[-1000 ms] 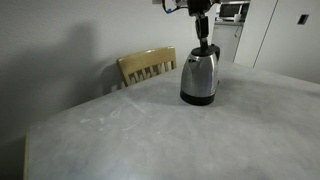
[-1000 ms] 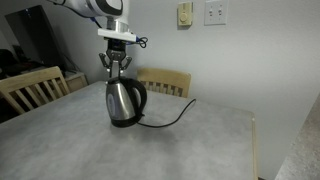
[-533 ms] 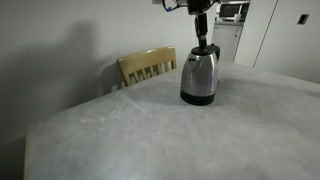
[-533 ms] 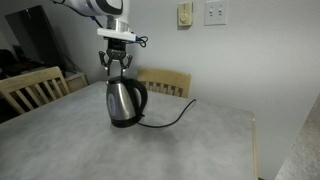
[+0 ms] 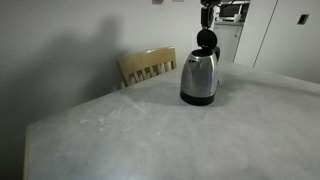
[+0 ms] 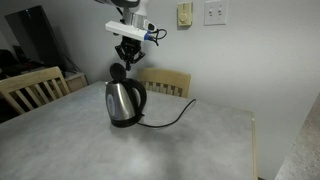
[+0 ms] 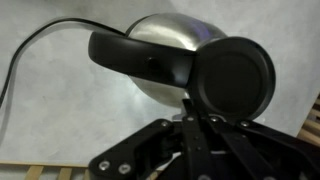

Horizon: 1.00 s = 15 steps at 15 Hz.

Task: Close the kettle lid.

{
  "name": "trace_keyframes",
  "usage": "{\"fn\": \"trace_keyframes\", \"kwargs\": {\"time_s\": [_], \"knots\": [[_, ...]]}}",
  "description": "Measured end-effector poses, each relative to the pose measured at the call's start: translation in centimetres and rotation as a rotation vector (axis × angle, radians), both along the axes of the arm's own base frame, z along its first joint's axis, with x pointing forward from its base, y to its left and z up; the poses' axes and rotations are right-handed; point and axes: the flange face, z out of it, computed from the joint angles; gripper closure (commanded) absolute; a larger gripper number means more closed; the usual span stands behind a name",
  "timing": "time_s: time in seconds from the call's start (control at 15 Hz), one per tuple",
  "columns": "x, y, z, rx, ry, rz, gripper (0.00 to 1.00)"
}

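Note:
The steel kettle (image 5: 199,76) stands on the table in both exterior views (image 6: 124,102). Its round black lid (image 5: 206,40) stands upright, open, above the mouth, and it also shows in an exterior view (image 6: 118,72). My gripper (image 6: 126,58) hangs just above the lid with its fingers together and nothing between them. In an exterior view it is partly cut off by the top edge (image 5: 207,16). The wrist view shows the gripper fingers (image 7: 197,120) meeting just below the lid disc (image 7: 235,75), with the black handle (image 7: 140,60) and steel body (image 7: 165,30) beyond.
The kettle's black cord (image 6: 176,117) trails across the grey table (image 6: 190,150). A wooden chair (image 5: 147,66) stands behind the table and another (image 6: 30,88) at its side. The wall with switches (image 6: 215,12) is behind.
My gripper has risen from the kettle's top and its fingers have come together. The lid now stands upright where the gripper was.

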Motion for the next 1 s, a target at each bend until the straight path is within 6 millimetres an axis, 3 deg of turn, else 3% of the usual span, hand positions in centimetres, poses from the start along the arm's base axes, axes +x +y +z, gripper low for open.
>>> {"fn": "trace_keyframes", "kwargs": {"time_s": [0.2,0.33,1.0], "knots": [[0.3,-1.4,-0.3,0.037,-0.056,-0.127,1.0],[0.1,-1.3,-0.3,0.043,-0.059,-0.167,1.0],[-4.1,3.8,-0.6,0.03,0.26,-0.356,1.0]]}}
